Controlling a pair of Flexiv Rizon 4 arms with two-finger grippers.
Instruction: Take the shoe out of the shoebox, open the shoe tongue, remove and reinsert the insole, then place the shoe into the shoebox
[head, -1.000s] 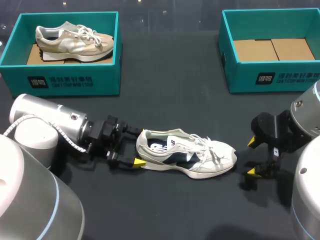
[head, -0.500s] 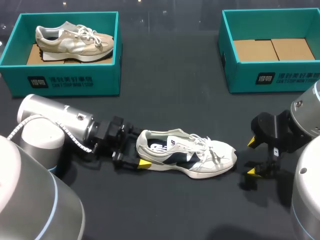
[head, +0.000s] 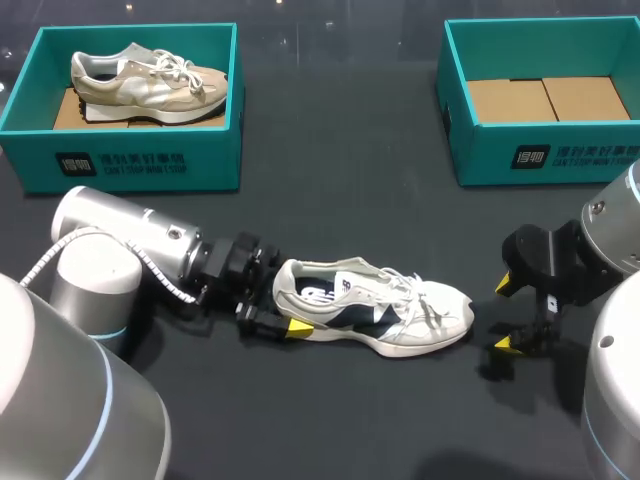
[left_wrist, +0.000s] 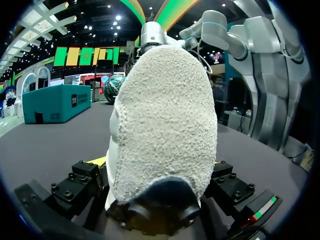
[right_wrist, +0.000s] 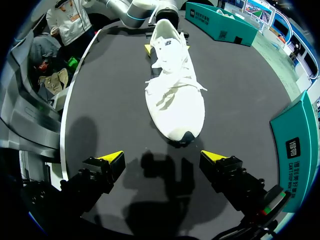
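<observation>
Our white sneaker (head: 385, 310), with its dark navy side panels, is out of any box and stands on its sole on the dark table (head: 340, 190), between our two arms, heel toward our left arm and toe toward our right. Its laces (head: 412, 292) lie across the tongue, and through the opening we see the insole (head: 316, 293) lying inside. Our left gripper (head: 283, 297) is at the heel end, low over the table, and the heel sits inside it. In the left wrist view the rough heel fabric fills nearly everything ahead, and the gripper is not clamped on the heel but only set around it. Our right gripper (head: 505, 315) hangs just off the toe with its fingers (right_wrist: 112, 158) spread wide and only bare table between them. The toe cap lies a little ahead of it, not touching. At the far side of the table the right shoebox (head: 540, 158), teal, holds only a brown cardboard liner (head: 545, 98). The left shoebox (head: 150, 165), also teal, holds a beige sneaker (head: 145, 82) resting on its sole with the toe toward the middle of the table.
</observation>
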